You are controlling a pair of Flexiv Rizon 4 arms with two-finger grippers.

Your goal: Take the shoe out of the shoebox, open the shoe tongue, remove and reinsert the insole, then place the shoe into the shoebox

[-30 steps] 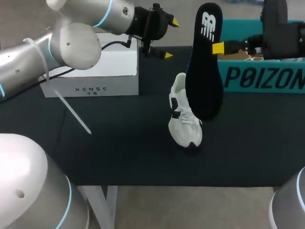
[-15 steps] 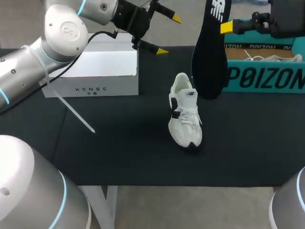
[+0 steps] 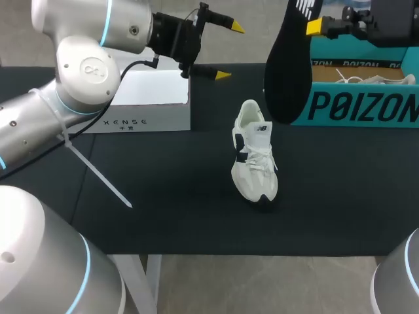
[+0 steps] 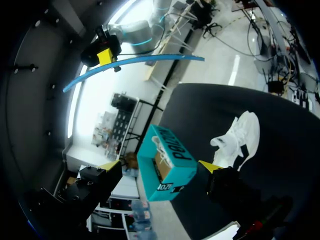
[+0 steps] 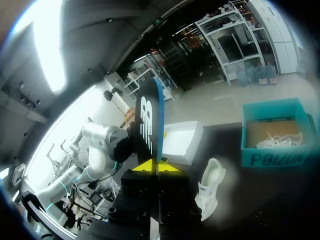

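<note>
The white shoe [image 3: 254, 160] lies on the black table, toe toward the front edge, with nothing touching it. My right gripper [image 3: 315, 26] is shut on the upper part of the dark insole [image 3: 288, 72], which hangs upright in the air above and behind the shoe. In the right wrist view the insole [image 5: 148, 120] stands upright between the yellow tips [image 5: 151, 168]. The teal shoebox [image 3: 360, 104] sits at the back right with another white shoe inside. My left gripper [image 3: 229, 51] stands open in the air left of the insole, empty. In the left wrist view the shoe [image 4: 237, 137] and shoebox [image 4: 167, 165] lie ahead.
A white closed box [image 3: 147, 98] stands at the back left under my left arm. A white cable-tie tail [image 3: 98, 173] hangs off that arm above the table. The table's front edge runs just below the shoe.
My right gripper has moved the insole farther back and a little to the right, clear of the shoe. The left arm has swung its elbow leftward while its open gripper stays about where it was.
</note>
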